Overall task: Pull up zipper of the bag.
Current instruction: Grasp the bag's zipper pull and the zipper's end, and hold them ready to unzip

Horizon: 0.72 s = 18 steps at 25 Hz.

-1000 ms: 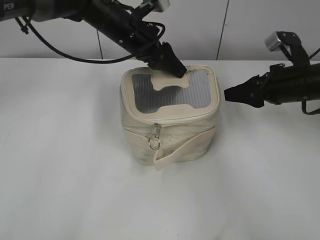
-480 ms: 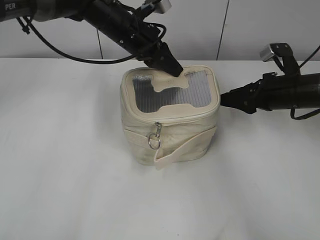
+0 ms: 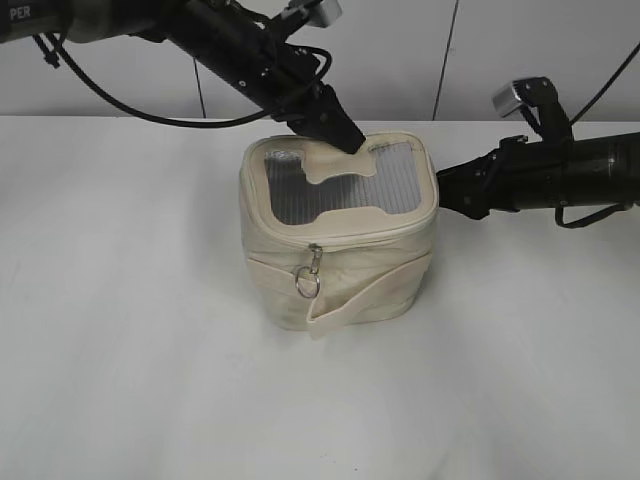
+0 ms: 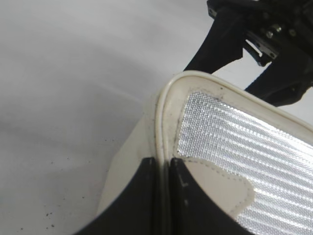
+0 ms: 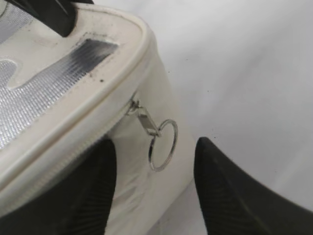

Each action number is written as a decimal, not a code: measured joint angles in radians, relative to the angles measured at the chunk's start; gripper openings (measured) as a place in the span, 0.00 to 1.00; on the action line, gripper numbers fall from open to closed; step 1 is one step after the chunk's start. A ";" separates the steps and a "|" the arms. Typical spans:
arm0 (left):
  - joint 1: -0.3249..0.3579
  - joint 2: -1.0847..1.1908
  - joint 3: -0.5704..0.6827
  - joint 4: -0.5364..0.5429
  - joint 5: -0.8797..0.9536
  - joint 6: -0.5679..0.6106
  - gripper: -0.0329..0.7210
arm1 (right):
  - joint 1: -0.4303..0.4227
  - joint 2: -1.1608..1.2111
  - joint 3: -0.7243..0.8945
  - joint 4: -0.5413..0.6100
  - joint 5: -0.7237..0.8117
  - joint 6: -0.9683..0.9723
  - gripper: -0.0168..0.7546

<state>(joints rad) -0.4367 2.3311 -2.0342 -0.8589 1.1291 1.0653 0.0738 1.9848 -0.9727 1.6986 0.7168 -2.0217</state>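
The cream bag (image 3: 340,270) stands on the white table, its grey mesh lid window (image 3: 340,190) facing up. My left gripper (image 3: 347,140) is shut on the lid's far rim (image 4: 164,147). One silver slider with a ring pull (image 3: 309,280) hangs on the bag's front. The other slider and ring pull (image 5: 159,137) hangs on the bag's right corner, just ahead of and between my right gripper's (image 5: 155,171) open jaws. My right gripper (image 3: 447,195) sits at the bag's right side. The zipper track (image 3: 380,235) runs under the lid rim.
The flat cream strap band (image 3: 365,298) crosses the bag's lower front. The white table (image 3: 130,330) spreads around the bag. A pale panelled wall (image 3: 420,50) stands behind.
My right gripper has moved left, up to the bag's right side. My left gripper has stayed on the lid's far rim. The bag has hardly moved.
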 joint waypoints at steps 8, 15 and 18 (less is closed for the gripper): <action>0.000 0.000 0.000 0.005 -0.003 -0.001 0.11 | 0.076 0.013 -0.019 0.027 -0.155 -0.009 0.52; 0.004 0.000 -0.001 0.011 -0.001 -0.002 0.11 | 0.088 0.077 -0.096 0.059 -0.136 -0.014 0.10; 0.004 0.000 -0.001 0.011 0.001 -0.002 0.11 | 0.085 0.068 -0.082 0.049 -0.135 0.006 0.03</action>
<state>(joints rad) -0.4325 2.3311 -2.0350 -0.8484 1.1302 1.0634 0.1584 2.0529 -1.0548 1.7480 0.5822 -2.0154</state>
